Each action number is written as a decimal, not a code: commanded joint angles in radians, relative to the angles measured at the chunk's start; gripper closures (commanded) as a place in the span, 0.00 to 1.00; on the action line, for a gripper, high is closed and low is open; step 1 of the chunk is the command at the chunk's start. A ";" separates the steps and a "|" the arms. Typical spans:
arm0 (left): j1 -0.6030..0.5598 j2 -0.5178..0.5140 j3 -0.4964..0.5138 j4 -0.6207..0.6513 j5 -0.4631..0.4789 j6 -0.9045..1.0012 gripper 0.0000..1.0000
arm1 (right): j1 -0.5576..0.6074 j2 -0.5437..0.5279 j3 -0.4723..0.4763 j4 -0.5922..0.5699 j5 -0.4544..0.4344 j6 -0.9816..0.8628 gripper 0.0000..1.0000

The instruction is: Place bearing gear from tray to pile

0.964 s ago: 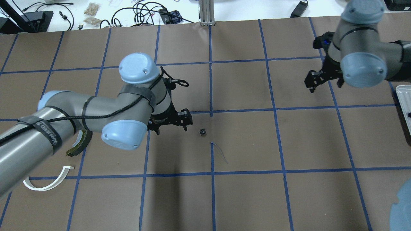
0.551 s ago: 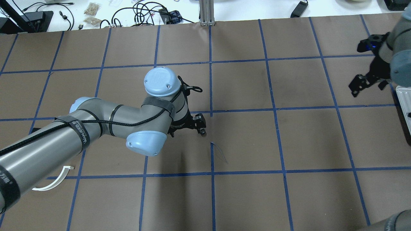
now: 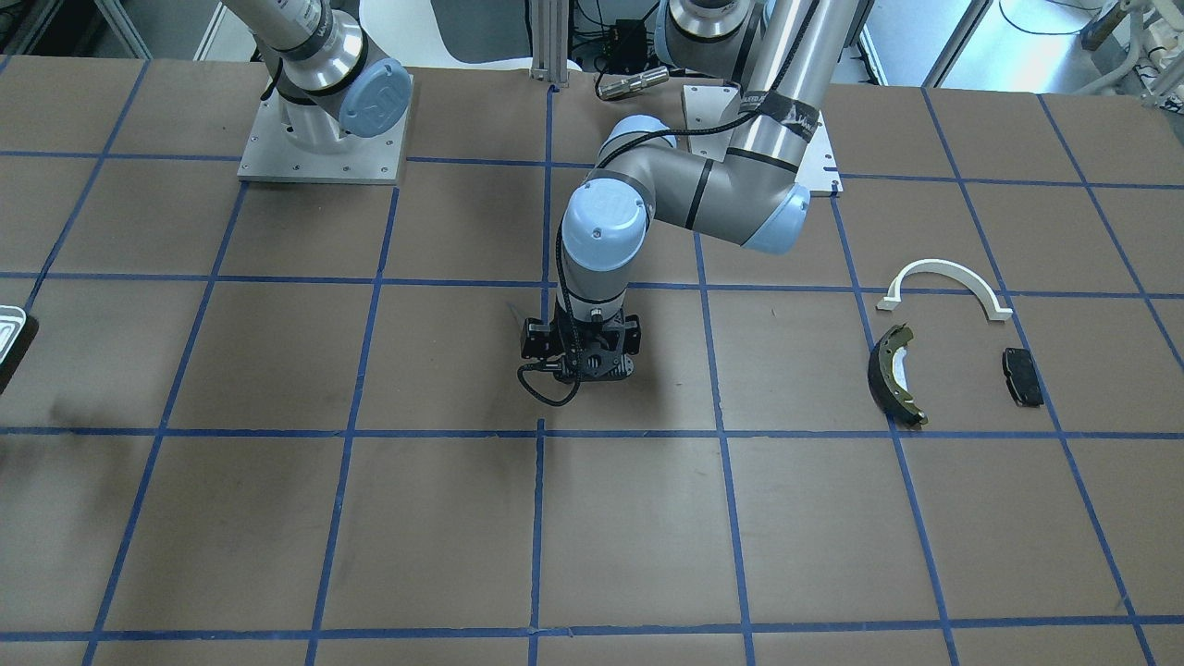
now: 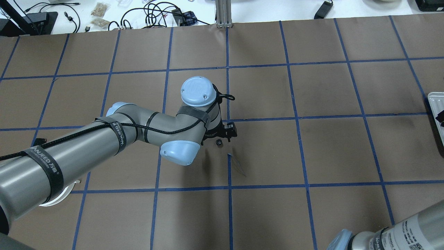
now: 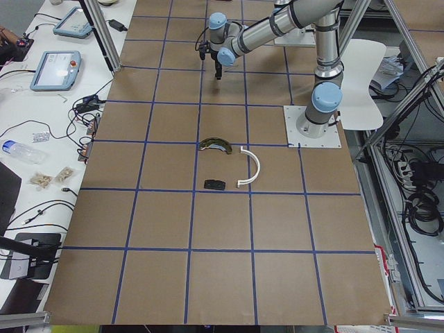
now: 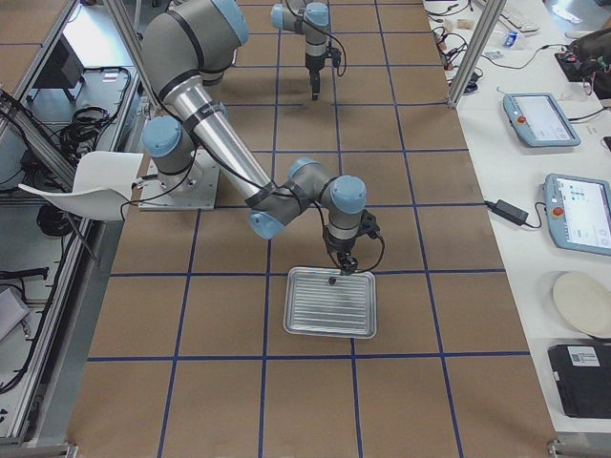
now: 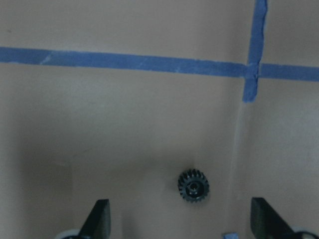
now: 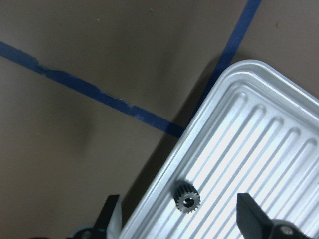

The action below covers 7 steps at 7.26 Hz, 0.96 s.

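One camera looks forward and down on the table point(image 4: 312, 149); another faces it from the far side. Both show the left arm point(image 4: 138, 126) at mid-table. Two more look along it from its ends. Wrist cameras sit close: left over paper point(image 7: 124, 124), right over a corner of the tray point(image 8: 279, 139).

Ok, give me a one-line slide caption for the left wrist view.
Left gripper, fingers open, poised over a small black gear lying on brown paper near a blue tape crossing.

Overhead, the left arm point(image 4: 86, 149) covers most of the pile point(image 4: 60, 198), and the edge crops the tray point(image 4: 436, 104).
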 commanded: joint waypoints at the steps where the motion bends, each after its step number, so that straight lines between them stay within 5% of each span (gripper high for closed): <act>1: -0.004 -0.018 0.001 0.018 0.000 -0.005 0.00 | -0.019 0.086 -0.062 -0.013 0.020 -0.090 0.16; 3: -0.004 -0.029 0.002 0.018 0.000 -0.008 0.12 | -0.027 0.102 -0.076 0.000 0.010 -0.135 0.22; 6: -0.004 -0.029 0.002 0.026 0.008 -0.006 0.88 | -0.027 0.083 -0.074 0.116 -0.003 -0.130 0.22; 7: -0.006 -0.026 0.002 0.026 0.008 -0.006 1.00 | -0.033 0.083 -0.077 0.108 -0.003 -0.136 0.22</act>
